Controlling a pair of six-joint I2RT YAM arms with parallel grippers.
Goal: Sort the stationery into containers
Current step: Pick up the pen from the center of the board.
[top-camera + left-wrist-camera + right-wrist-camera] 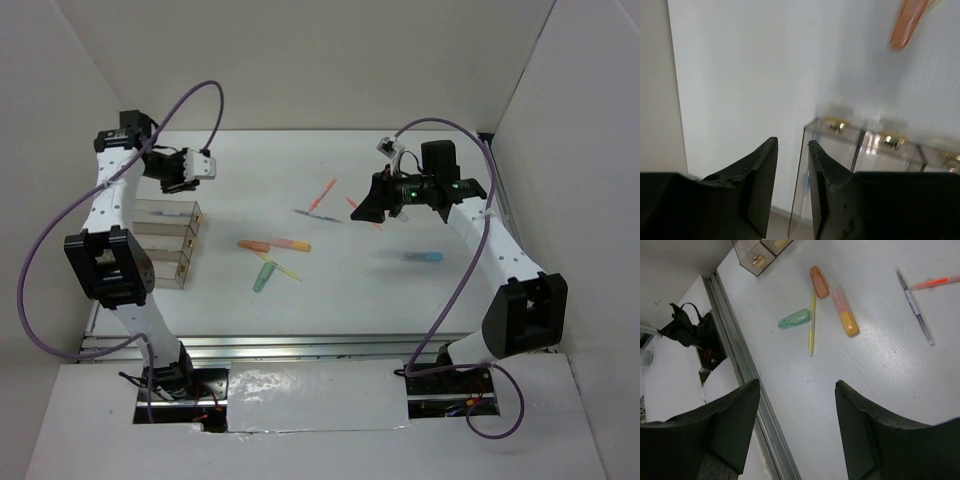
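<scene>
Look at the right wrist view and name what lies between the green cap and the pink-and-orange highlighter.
A thin yellow pen lies between the green cap and the pink-and-orange highlighter; the right wrist view shows it.

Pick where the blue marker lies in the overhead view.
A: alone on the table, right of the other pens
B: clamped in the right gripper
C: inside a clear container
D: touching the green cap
A: the blue marker lies by itself on the table, well right of the green cap and far from the containers at the left.
</scene>
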